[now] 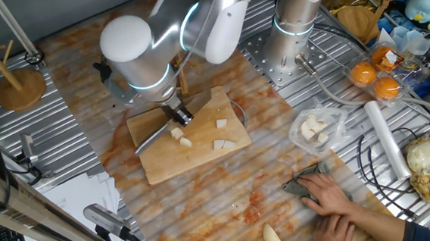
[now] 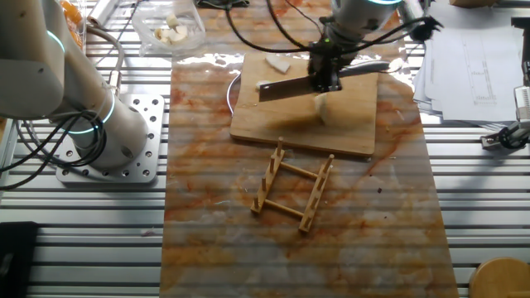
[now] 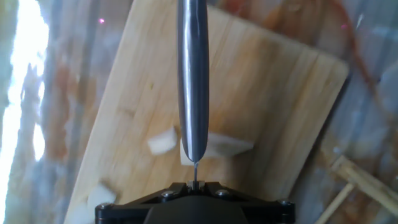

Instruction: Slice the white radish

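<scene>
White radish (image 3: 219, 148) partly hidden behind knife (image 3: 192, 81), blade seemingly on it, jaws pinching knife blade near handle.

Cream-white radish pieces (image 1: 223, 143) on a light tan cutting board (image 1: 161, 158). Bench (image 1: 228, 203): pale marble pattern streaked orange-red. Knife blade (image 3: 193, 74): steel grey.

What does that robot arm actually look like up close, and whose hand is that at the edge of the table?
The arm is built of fat, rounded silver-grey segments, with glowing cyan rings at the joints. Its gripper is small, black and blocky. A second, similar arm stands beside it on a perforated metal plate, with dark cables trailing near its base. The person's hand is bare, with a dark sleeve higher up the arm.
</scene>
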You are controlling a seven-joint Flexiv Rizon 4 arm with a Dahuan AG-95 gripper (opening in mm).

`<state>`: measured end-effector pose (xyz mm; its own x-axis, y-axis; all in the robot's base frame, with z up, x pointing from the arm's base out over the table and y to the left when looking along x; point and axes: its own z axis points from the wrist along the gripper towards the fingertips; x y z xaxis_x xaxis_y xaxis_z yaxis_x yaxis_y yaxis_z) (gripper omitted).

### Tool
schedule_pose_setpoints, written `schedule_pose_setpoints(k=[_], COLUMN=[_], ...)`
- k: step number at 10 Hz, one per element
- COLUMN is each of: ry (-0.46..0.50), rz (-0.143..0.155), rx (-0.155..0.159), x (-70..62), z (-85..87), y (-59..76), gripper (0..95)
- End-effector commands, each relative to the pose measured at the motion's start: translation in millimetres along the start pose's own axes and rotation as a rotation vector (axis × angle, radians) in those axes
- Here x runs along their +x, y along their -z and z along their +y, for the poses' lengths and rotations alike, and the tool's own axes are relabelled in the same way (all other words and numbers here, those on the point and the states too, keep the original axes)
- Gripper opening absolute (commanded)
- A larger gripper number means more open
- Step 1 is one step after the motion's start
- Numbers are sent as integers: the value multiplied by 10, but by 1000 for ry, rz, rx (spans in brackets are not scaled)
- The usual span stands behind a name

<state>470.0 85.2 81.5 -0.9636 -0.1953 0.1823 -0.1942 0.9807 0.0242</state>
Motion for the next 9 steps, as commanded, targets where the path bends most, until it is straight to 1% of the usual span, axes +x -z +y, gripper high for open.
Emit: schedule_pose_setpoints(k=[1,4,9], ry=[-68,-69,-71], rz=[-3,-18,-28], rx=[-18,-27,-27], x=[-93,-141,-173], z=[-34,-51,-56], y=[38,-60,-110], gripper=[0,0,0])
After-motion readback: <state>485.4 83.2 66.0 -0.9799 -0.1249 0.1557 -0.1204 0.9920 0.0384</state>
